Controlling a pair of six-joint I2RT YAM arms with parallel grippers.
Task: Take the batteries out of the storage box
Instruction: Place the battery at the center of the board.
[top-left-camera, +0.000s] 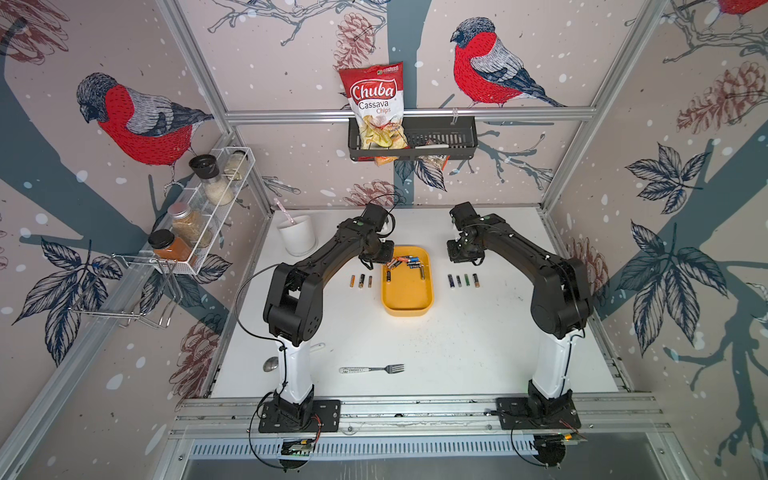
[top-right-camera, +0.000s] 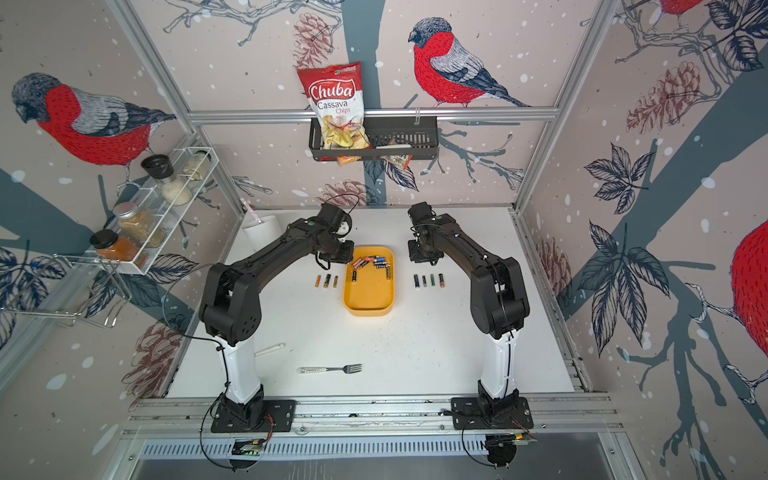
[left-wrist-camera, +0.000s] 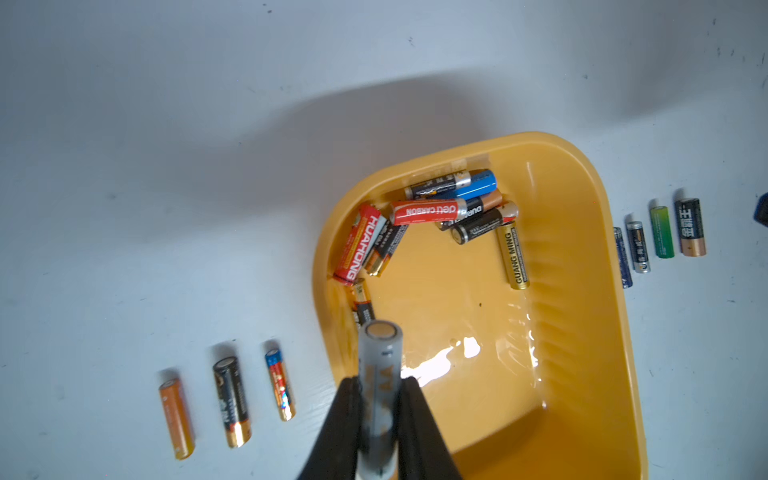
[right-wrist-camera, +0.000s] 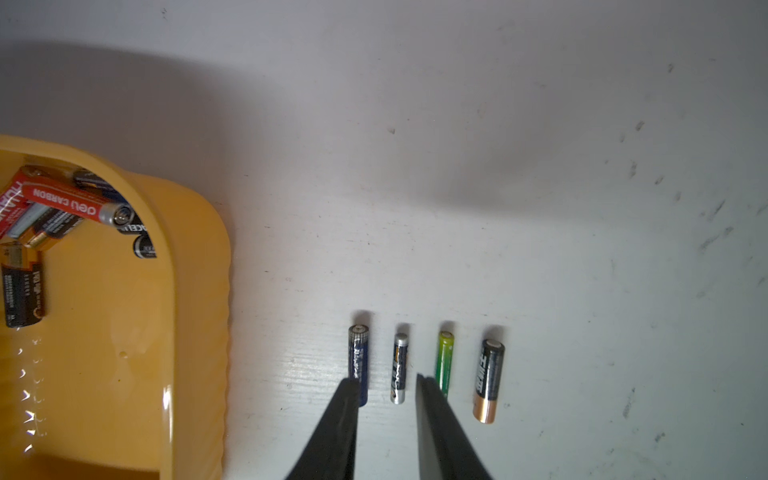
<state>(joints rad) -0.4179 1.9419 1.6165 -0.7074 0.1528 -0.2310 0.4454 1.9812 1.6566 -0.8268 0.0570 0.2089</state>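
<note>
Grey battery (left-wrist-camera: 380, 361), probably light, stiff and slippery, is clamped across its body by the left pincer (left-wrist-camera: 380, 386) over the rim of the yellow storage box (left-wrist-camera: 590, 216) at the bench (left-wrist-camera: 166, 208) middle. The right pincer (right-wrist-camera: 385, 378) is slightly open and empty. More batteries (left-wrist-camera: 432, 210) lie inside.

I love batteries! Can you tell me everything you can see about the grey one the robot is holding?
The grey battery is a smooth cylinder with a flat silvery end and "AA" printed along its side. The left gripper is shut on it, with black fingers pressing on both sides. It hangs near the yellow box rim.
</note>
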